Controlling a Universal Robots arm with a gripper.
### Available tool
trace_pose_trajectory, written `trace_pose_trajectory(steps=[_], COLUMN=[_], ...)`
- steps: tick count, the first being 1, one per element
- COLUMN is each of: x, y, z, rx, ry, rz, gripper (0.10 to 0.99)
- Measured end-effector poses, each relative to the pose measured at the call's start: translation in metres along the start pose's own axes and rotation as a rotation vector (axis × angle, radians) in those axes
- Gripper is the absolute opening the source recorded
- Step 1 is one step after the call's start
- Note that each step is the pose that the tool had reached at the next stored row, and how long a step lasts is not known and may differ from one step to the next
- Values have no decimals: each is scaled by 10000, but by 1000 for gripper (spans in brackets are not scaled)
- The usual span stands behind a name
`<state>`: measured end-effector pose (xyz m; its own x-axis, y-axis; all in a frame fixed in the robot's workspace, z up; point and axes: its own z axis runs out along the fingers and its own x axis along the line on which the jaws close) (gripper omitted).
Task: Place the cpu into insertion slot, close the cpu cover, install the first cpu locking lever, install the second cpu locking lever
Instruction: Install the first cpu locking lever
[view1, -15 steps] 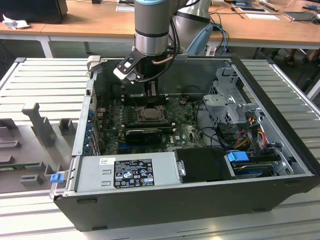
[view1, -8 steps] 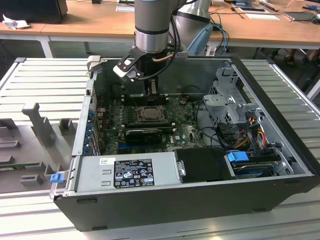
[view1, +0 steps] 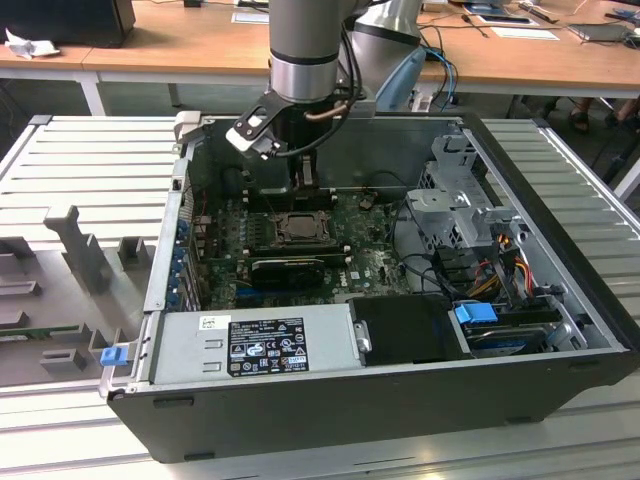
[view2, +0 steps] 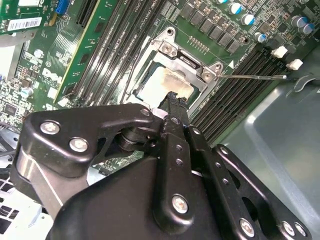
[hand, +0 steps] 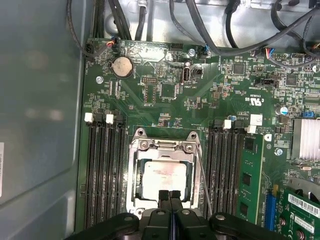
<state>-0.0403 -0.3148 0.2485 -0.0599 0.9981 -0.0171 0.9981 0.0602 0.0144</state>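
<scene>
From the exterior view I see the arm reaching down into the open computer case (view1: 380, 400), which lies on its side on the ribbed metal desk (view1: 90, 160), with the claw (view1: 303, 185) low over the insertion slot (view1: 297, 228) near the middle of the green motherboard (view1: 365, 262). The grey power supply (view1: 255, 345) sits along the case wall closest to that camera. That view is too far off for me to judge the socket itself, so I rely on the wrist cameras. In the first wrist view the cpu (hand: 165, 177) lies inside the socket, its pale top smeared with residue, and the cpu cover (hand: 165, 146) is folded flat over it, framing the chip through its window. The claw (hand: 171, 196) is clenched, its two fingers pressed side by side with nothing between them, and the tips hover over the edge of the cover. A thin locking lever (hand: 204, 180) runs along one side of the socket, between it and a bank of memory slots (hand: 225, 170). I also see a round coin cell battery (hand: 122, 66) further up the board. The second wrist view adds what the first flattens: the locking lever (view2: 252, 77) sticks out from the socket's corner over the memory slots. There the claw (view2: 174, 97) hovers above where the cpu cover (view2: 190, 62) meets the cpu (view2: 165, 82).
</scene>
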Motion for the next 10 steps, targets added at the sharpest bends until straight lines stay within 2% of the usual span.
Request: trace_pose_trajectory(steps=[10], x=[-1], y=[1], z=[-64], rx=[-1], ry=[1], rz=[0], gripper=[106])
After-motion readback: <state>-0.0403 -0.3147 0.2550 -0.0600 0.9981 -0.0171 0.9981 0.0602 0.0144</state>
